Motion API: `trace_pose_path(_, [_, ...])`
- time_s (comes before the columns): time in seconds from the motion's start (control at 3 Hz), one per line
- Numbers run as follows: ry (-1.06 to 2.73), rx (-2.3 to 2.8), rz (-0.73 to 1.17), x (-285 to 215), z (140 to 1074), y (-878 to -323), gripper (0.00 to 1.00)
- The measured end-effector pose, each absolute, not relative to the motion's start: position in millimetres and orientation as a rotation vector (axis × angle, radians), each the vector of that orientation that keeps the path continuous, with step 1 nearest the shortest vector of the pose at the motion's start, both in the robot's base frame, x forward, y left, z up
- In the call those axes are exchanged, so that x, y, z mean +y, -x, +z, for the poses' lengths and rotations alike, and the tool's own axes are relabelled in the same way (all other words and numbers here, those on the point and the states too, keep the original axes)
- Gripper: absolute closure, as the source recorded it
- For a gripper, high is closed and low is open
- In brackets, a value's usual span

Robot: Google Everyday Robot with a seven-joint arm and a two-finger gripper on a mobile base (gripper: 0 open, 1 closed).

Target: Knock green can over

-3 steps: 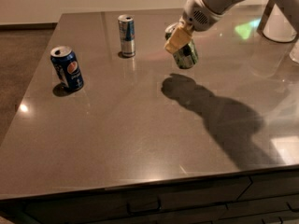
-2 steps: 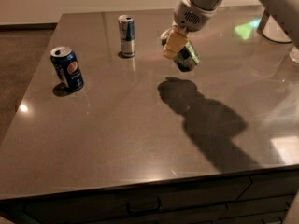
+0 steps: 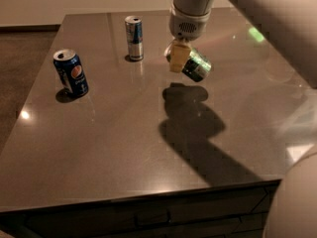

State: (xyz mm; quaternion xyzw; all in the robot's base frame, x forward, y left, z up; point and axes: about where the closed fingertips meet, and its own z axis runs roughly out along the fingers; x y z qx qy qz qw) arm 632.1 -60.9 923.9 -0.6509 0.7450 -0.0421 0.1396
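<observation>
Green can is held tilted off the surface, its long axis running from about 10 o'clock to 4 o'clock. It is clamped by the gripper, which is closed on the can's upper-left end. Most of the can's body is seen at about 4 o'clock from the gripper, and one pale yellow finger is laid across its near side. The grey table fills most of the view. The can hangs over the table's far half, toward 1 o'clock from the table's middle. The pale arm is brought down from the upper right, with the gripper at its lower end. A dark shadow is cast on the table at 6 o'clock from the can, apart from it. A dark blue can is stood upright near the left edge, at about 9 o'clock from the gripper and well apart from it; a dark opening is shown in its top, but what it holds cannot be told. A slim silver-and-blue can is stood upright at about 10 o'clock from the gripper, nearer than the blue one; its contents cannot be seen.
</observation>
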Motion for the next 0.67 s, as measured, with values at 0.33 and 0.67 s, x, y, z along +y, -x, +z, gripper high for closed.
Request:
trace_pose_path(0.33, [1.962,2.165,-0.196,-57.6,914.8,-634.3,0.82])
trace_pose_path(0.67, [2.026,2.171,-0.231,-54.3,906.2,-634.2,0.58])
